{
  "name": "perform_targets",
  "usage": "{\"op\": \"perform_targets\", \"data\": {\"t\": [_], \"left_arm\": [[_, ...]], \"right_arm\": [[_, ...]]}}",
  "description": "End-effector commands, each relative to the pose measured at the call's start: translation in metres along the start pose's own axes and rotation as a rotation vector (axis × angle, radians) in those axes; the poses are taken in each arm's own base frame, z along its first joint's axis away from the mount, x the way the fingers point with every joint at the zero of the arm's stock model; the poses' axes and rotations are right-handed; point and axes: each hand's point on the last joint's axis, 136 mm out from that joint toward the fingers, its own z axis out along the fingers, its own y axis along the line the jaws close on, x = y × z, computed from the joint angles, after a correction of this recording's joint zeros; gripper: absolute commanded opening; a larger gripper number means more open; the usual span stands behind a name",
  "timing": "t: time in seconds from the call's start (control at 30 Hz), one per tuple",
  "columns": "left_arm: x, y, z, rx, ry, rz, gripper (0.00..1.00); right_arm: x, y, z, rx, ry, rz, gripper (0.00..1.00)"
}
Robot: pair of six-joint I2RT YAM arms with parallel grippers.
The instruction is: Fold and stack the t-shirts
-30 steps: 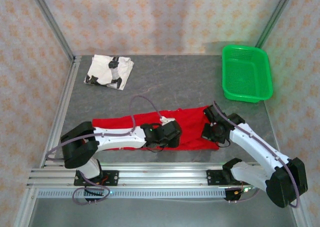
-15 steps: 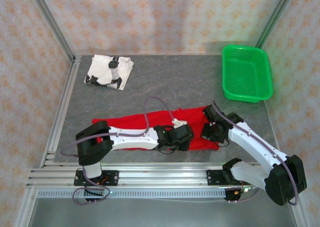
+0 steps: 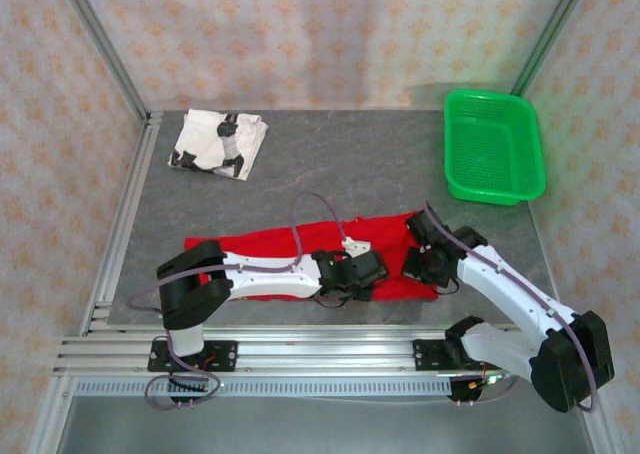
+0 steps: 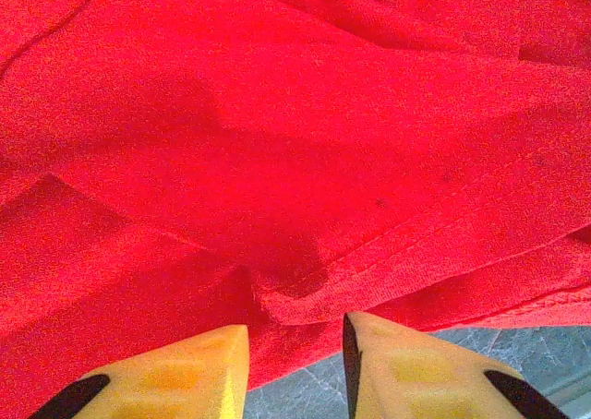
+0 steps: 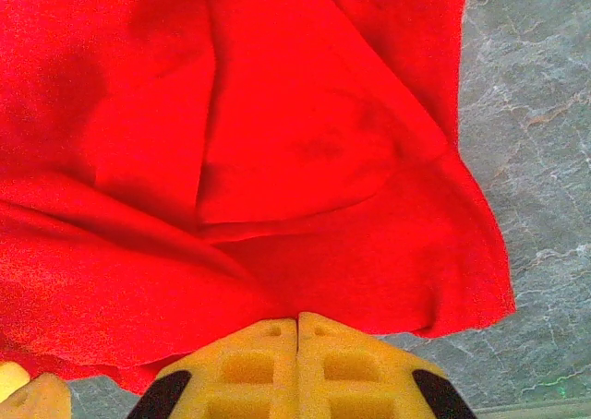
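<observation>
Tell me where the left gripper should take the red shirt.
The near hem of the red shirt, right ahead of the left gripper. Come in low from the near side: the edge lies exposed there, slightly puckered, bare table before it.

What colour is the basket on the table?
The basket is bright green, clearest in the top external view.

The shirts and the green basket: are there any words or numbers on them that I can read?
No text can be read anywhere.
The black markings on the white shirt are too small to tell if any are letters.
On the red shirt the close wrist views show plain cloth, with no print or tag facing up.
On the green basket I can see no label or number.
</observation>
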Motion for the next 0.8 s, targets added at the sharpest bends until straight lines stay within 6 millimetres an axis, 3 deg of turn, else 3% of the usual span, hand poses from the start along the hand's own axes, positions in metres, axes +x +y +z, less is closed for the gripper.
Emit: {"op": "perform_targets", "data": {"t": [0.0,0.17,0.4,0.6,0.73,0.77], "left_arm": [[-0.015,0.001,0.006,-0.028,-0.055,-0.008,0.33],[-0.017,0.002,0.014,-0.043,-0.044,-0.017,0.31],[-0.039,0.000,0.011,-0.061,-0.075,-0.046,0.23],[-0.034,-0.001,0.024,-0.086,-0.036,-0.032,0.13],[-0.031,0.011,0.015,-0.111,-0.043,-0.035,0.00],[-0.034,0.012,0.003,-0.096,-0.059,-0.043,0.00]], "right_arm": [[0.001,-0.005,0.001,0.015,-0.012,0.003,0.00],[0.001,-0.003,0.001,0.008,-0.015,0.002,0.00],[0.002,-0.003,0.004,0.003,-0.007,0.002,0.00],[0.002,-0.002,0.004,-0.002,-0.006,-0.001,0.00],[0.001,-0.003,0.003,0.002,-0.011,-0.002,0.00],[0.001,-0.003,0.003,0.004,-0.015,-0.003,0.00]]}}
